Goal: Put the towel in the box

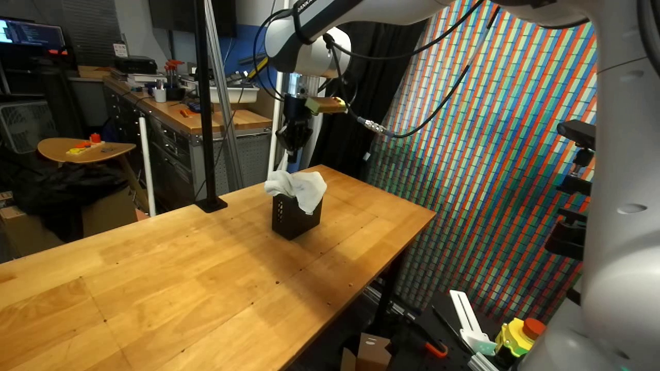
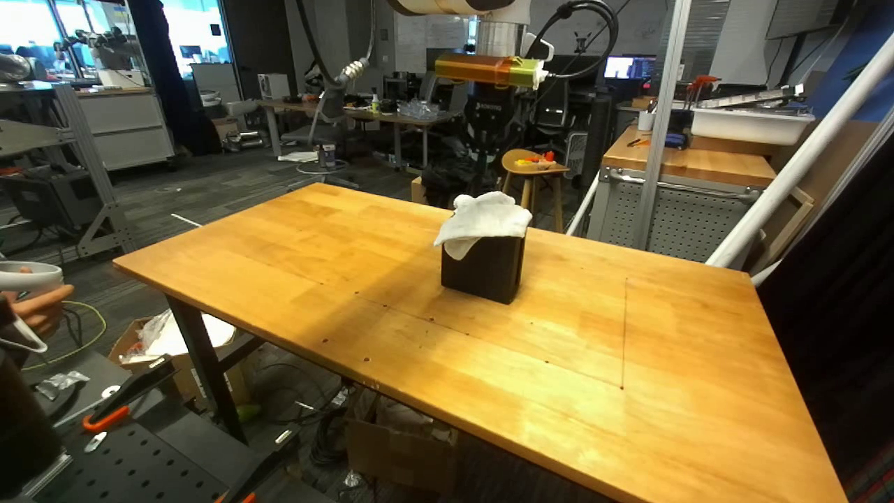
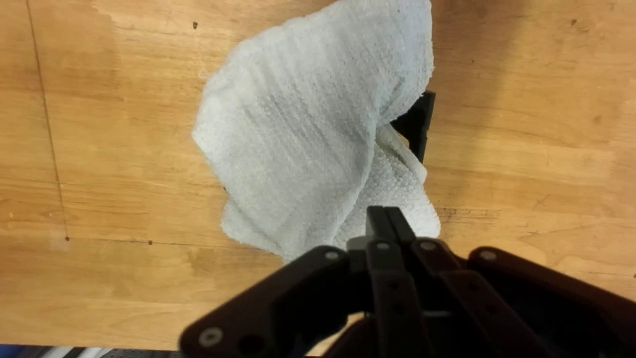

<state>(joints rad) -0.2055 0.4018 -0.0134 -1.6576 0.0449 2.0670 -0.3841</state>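
Note:
The white towel (image 1: pixel 304 188) lies bunched over the open top of the black box (image 1: pixel 293 219), with its edges hanging over the rim. The towel (image 2: pixel 485 218) and the box (image 2: pixel 480 271) show likewise in the other exterior view. In the wrist view the towel (image 3: pixel 298 119) covers most of the box, and only a dark corner of the box (image 3: pixel 426 122) shows. My gripper (image 1: pixel 293 153) points down above the towel. In the wrist view the fingertips (image 3: pixel 385 211) are together with nothing visible between them. How much towel is inside the box is hidden.
The box stands on a wooden table (image 1: pixel 170 268). A black post (image 1: pixel 210 203) is fixed at the table's edge. A workbench (image 1: pixel 242 119) with tools and a white bin stands behind. A colourful striped curtain (image 1: pixel 479 206) hangs beside the table.

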